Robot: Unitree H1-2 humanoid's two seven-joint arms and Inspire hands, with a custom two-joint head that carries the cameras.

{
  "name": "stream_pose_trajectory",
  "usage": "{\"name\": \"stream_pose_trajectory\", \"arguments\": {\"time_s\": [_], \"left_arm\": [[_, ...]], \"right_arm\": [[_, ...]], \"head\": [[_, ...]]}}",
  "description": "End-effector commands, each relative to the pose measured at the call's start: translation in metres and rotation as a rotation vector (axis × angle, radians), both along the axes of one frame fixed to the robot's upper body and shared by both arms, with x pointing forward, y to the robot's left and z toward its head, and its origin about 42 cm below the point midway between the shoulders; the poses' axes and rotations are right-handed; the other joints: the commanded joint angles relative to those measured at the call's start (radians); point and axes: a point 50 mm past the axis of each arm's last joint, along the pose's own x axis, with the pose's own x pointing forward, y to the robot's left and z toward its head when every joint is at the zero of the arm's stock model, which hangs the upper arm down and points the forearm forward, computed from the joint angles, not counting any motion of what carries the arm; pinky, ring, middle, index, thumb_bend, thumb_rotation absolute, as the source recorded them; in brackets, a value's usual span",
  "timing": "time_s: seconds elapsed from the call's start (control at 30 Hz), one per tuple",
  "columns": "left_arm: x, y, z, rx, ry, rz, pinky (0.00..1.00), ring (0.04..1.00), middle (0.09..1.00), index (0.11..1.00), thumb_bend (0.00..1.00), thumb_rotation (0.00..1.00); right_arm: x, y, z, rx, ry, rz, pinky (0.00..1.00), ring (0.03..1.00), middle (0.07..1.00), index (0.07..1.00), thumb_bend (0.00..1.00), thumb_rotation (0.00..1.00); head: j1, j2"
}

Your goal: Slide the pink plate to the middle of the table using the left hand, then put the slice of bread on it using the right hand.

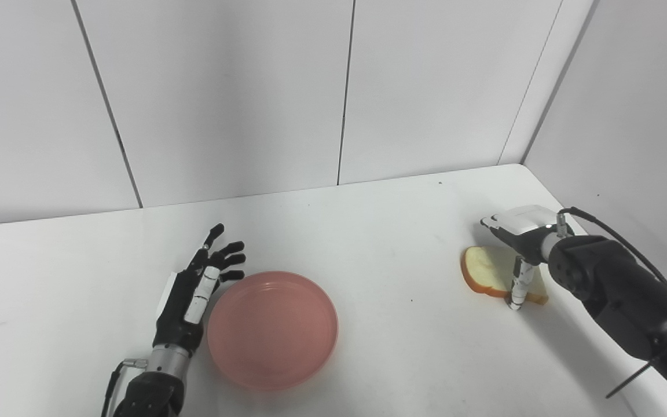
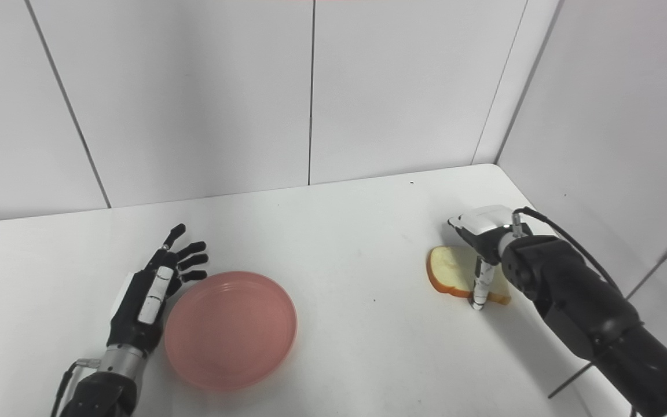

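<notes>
Table (image 1: 368,231): I am looking down at a white top running to a wall corner at the far right.
Right arm (image 1: 623,295): I am seeing it coming in from the lower right, black, with a cable looping over the wrist.
Pink plate (image 1: 272,330): it is sitting flat, left of the middle of the table, toward the near edge, with nothing lying on it.
Left hand (image 1: 194,289): I am seeing it lying against the plate's left rim, fingers stretched out and spread apart, gripping nothing.
Right hand (image 1: 521,237): it is hanging over the bread, one white finger (image 1: 519,286) pointing down at the slice's near edge; I cannot tell whether the hand is pinching the slice.
Slice of bread (image 1: 487,272): it is lying on the table far right, well apart from the plate.
</notes>
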Motion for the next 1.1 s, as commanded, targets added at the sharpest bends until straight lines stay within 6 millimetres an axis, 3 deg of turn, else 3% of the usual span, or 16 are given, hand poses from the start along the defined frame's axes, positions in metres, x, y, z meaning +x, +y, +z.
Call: {"name": "stream_pose_trajectory", "arguments": {"time_s": [0.0,0.13,0.17,0.2,0.23,0.27,0.33,0.4,0.43,0.47,0.67,1.07], "left_arm": [[-0.024,0.014,-0.041,0.026,0.118,0.032,0.68,0.77,0.802,0.908,0.82,0.87],[-0.023,0.014,-0.04,0.025,0.123,0.032,0.68,0.773,0.805,0.908,0.81,0.87],[-0.023,0.014,-0.04,0.029,0.122,0.031,0.69,0.771,0.803,0.908,0.81,0.87],[-0.023,0.015,-0.04,0.03,0.12,0.03,0.69,0.771,0.803,0.908,0.81,0.87],[-0.023,0.015,-0.039,0.031,0.119,0.029,0.69,0.772,0.803,0.91,0.81,0.87],[-0.023,0.015,-0.039,0.031,0.117,0.028,0.68,0.772,0.804,0.912,0.81,0.87],[-0.023,0.014,-0.038,0.029,0.117,0.027,0.68,0.77,0.805,0.912,0.81,0.88],[-0.023,0.014,-0.038,0.03,0.118,0.025,0.68,0.77,0.804,0.913,0.8,0.87],[-0.023,0.014,-0.038,0.031,0.118,0.024,0.68,0.771,0.804,0.913,0.8,0.88],[-0.023,0.014,-0.038,0.031,0.117,0.023,0.68,0.771,0.804,0.912,0.8,0.88],[-0.025,0.012,-0.036,0.022,0.12,0.025,0.68,0.771,0.804,0.913,0.79,0.87],[-0.026,0.01,-0.039,0.016,0.123,0.024,0.66,0.767,0.805,0.91,0.79,0.88]], "right_arm": [[0.002,0.001,-0.003,0.021,-0.004,0.009,1.0,1.0,0.997,0.975,1.0,0.22],[0.003,-0.007,-0.009,0.071,-0.04,0.005,0.94,0.918,0.91,0.95,0.96,0.15],[0.004,-0.008,-0.01,0.073,-0.052,0.01,0.81,0.809,0.822,0.923,0.94,0.15],[0.004,-0.009,-0.012,0.077,-0.067,0.018,0.78,0.791,0.808,0.919,0.94,0.15],[0.004,-0.01,-0.014,0.085,-0.08,0.026,0.6,0.654,0.72,0.89,0.92,0.12],[0.005,-0.011,-0.015,0.095,-0.088,0.034,0.49,0.561,0.657,0.854,0.91,0.09],[0.005,-0.013,-0.019,0.104,-0.095,0.058,0.41,0.481,0.583,0.765,0.85,0.05],[0.006,-0.014,-0.023,0.097,-0.097,0.09,0.35,0.419,0.503,0.678,0.63,0.01],[0.005,-0.014,-0.025,0.097,-0.097,0.102,0.33,0.398,0.481,0.576,0.57,0.0],[0.005,-0.015,-0.027,0.101,-0.093,0.107,0.31,0.384,0.449,0.543,0.54,0.0],[0.006,-0.014,-0.034,0.103,-0.053,0.125,0.37,0.44,0.448,0.528,0.52,0.01],[0.005,-0.008,-0.023,0.1,-0.061,0.134,0.33,0.411,0.447,0.532,0.52,0.01]], "head": [[0.0,0.001],[0.002,0.001],[0.002,0.001],[0.002,0.002],[0.002,0.002],[0.001,0.003],[0.001,0.004],[0.001,0.004],[0.001,0.004],[0.002,0.008],[0.004,0.01],[0.009,0.015]]}}
